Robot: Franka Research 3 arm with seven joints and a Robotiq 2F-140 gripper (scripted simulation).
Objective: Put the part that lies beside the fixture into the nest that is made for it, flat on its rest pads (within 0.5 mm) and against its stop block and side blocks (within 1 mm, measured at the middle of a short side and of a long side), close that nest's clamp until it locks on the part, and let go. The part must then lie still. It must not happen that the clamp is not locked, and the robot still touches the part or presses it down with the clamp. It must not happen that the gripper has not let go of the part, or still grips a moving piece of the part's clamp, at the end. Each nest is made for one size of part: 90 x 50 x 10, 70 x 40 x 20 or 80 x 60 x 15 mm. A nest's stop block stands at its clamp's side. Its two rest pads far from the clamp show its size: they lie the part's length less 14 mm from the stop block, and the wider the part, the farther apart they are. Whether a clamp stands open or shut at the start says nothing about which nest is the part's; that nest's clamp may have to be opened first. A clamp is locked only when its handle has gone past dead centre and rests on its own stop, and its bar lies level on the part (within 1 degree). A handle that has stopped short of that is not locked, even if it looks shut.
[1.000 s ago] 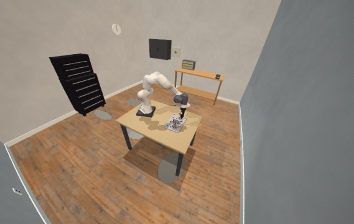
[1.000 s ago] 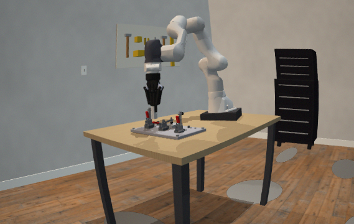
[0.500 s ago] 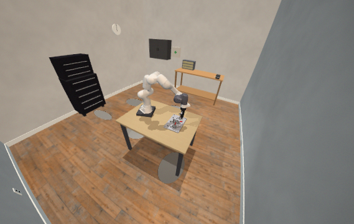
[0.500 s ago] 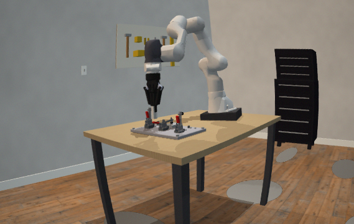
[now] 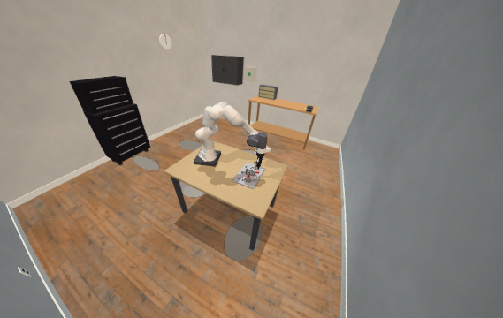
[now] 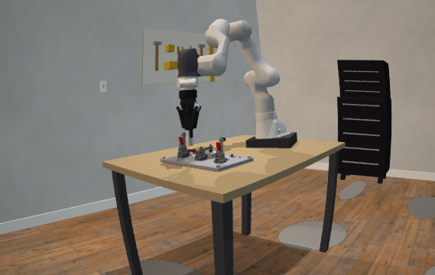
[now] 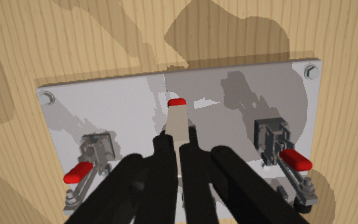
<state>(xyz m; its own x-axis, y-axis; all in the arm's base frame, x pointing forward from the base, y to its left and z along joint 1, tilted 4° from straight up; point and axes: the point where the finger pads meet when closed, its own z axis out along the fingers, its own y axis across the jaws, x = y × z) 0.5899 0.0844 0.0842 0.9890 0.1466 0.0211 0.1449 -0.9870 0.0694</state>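
Note:
The grey fixture plate point(image 7: 130, 105) lies on the wooden table and also shows in the exterior view point(image 6: 206, 160) and the top view point(image 5: 248, 176). It carries three toggle clamps with red handle grips. My gripper point(image 7: 178, 119) is shut and points straight down over the middle clamp point(image 6: 189, 131). That clamp's red handle grip shows just beyond my pale closed fingertips. My fingers hide the middle nest. The left clamp point(image 7: 87, 160) and right clamp point(image 7: 280, 145) stand to either side. I cannot make out the part in any view.
The arm's base point(image 6: 271, 140) stands on the table's far side. A black drawer cabinet point(image 6: 363, 118) stands by the wall. A wooden shelf point(image 5: 283, 117) stands at the back of the room.

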